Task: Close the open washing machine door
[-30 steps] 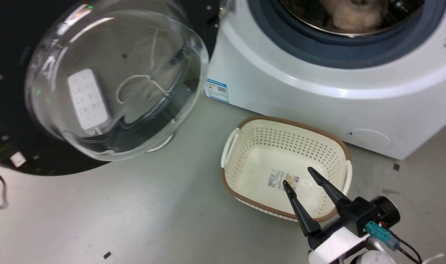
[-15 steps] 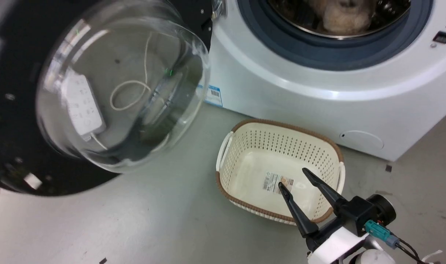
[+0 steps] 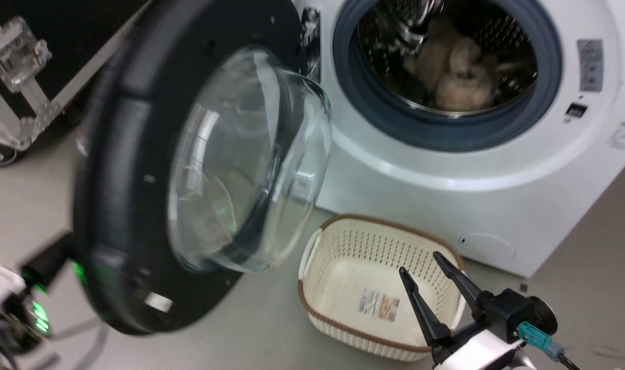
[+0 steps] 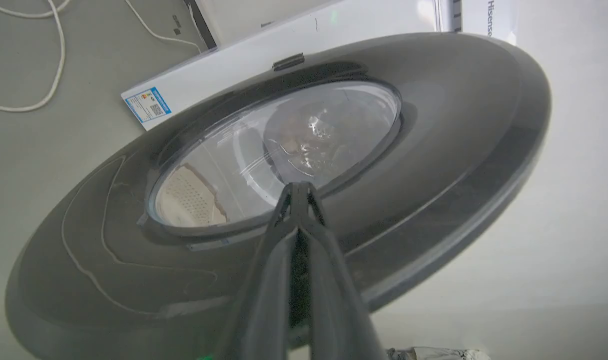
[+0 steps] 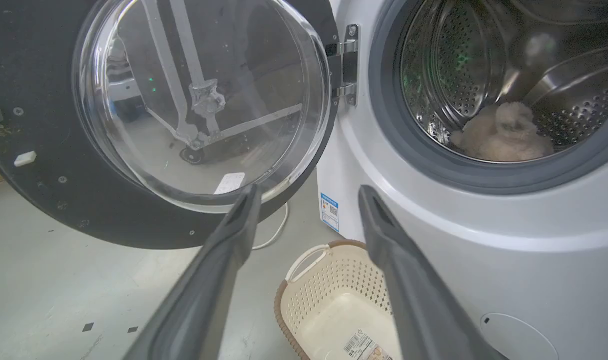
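washing machine door (image 3: 112, 154) stands half-swung left of drum mouth (image 3: 446, 61); mouth itself unblocked. Basket (image 3: 353, 246) on floor just beside washer front (image 3: 420, 205). Open floor (image 3: 261, 329) left of basket.

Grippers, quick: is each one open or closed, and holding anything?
Left gripper: closed, holding nothing.
Right gripper: open, holding nothing.

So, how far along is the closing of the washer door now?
So far: the washing machine door stands half open, not latched. In hand: the left gripper, fingers together, seems to push its outer face. Left: swing it fully against the washer. The right gripper hangs open over the basket.
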`<state>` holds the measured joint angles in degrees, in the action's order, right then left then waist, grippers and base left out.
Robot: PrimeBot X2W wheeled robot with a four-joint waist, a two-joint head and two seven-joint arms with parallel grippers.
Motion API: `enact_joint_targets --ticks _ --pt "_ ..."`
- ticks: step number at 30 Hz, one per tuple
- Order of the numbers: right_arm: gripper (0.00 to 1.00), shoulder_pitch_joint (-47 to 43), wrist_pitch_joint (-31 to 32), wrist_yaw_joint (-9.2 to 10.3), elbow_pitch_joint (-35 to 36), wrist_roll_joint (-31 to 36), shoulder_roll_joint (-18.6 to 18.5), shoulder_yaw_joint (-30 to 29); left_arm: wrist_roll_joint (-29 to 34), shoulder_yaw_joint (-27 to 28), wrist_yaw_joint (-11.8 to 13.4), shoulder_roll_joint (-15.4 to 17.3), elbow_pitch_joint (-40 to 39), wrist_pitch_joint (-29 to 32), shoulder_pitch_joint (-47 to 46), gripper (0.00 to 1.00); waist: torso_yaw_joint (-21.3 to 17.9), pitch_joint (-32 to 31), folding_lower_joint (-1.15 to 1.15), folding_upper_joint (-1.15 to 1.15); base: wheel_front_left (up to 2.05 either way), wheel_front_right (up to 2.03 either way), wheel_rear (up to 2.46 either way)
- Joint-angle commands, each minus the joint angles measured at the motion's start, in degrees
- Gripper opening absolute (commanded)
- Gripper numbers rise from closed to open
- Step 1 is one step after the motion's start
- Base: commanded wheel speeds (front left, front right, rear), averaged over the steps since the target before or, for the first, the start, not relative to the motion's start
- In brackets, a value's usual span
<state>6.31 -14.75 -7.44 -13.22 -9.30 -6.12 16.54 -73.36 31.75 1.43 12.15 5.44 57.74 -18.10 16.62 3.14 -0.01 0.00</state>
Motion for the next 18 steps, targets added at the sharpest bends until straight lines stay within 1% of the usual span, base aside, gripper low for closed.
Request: enact_joint_targets --ticks 1,2,3,6,7,8,10,12,15,18 --pt "1.00 -0.8 -0.2 -0.05 -0.1 0.0 0.4 -0.6 -0.4 -0.9 0.3 -1.6 -1.4 0.8 2.2 0.00 -0.9 -1.6 0.01 0.00 0.00 0.00 0.00" --pt "1.00 -1.4 -0.2 -0.05 -0.1 0.2 0.7 -1.2 -0.8 -2.1 0.7 -4.3 -4.2 1.6 4.8 0.00 -1.7 -2.5 0.01 0.00 0.00 0.00 0.00" --pt "1.00 -1.4 -0.2 -0.05 -0.1 0.2 0.7 -1.2 -0.8 -2.1 0.7 -4.3 -4.2 1.6 4.8 0.00 -1.7 -2.5 0.01 0.00 0.00 0.00 0.00" --pt "1.00 -2.3 -0.2 -0.05 0.0 0.5 1.1 -2.1 -1.7 -4.5 1.4 -7.4 -8.4 2.3 8.9 0.00 -3.3 -3.3 0.01 0.00 0.00 0.00 0.00" --pt "1.00 -2.6 -0.2 -0.05 0.1 0.8 1.2 -2.8 -2.6 -6.4 1.6 -8.5 -10.4 1.4 11.1 0.00 -4.6 -3.3 0.01 0.00 0.00 0.00 0.00" --pt "1.00 -2.6 -0.2 -0.05 0.1 0.8 1.2 -2.8 -2.6 -6.4 1.6 -8.5 -10.4 1.4 11.1 0.00 -4.6 -3.3 0.01 0.00 0.00 0.00 0.00" --pt "1.00 -2.6 -0.2 -0.05 0.2 1.1 1.1 -3.5 -4.0 -9.6 1.4 -9.1 -12.1 0.0 13.5 0.00 -6.2 -3.1 0.01 0.00 0.00 0.00 0.00" --pt "1.00 -2.4 -0.2 -0.05 0.5 1.3 1.0 -4.1 -8.3 -13.5 1.9 -9.2 -12.6 -3.3 15.3 0.00 -8.2 -2.6 0.01 0.00 0.00 0.00 0.00" --pt "1.00 -1.7 -0.2 -0.05 0.9 1.6 0.6 -4.3 -14.0 -20.6 0.8 -9.2 -12.2 -9.3 17.3 0.00 -11.7 -1.5 0.01 0.00 0.00 0.00 0.00" --pt "1.00 -1.0 -0.2 -0.05 1.3 1.7 -0.1 -4.8 -17.3 -27.0 -0.7 -9.2 -11.4 -14.6 17.7 0.00 -15.4 0.1 0.01 0.00 0.00 0.00 0.00"
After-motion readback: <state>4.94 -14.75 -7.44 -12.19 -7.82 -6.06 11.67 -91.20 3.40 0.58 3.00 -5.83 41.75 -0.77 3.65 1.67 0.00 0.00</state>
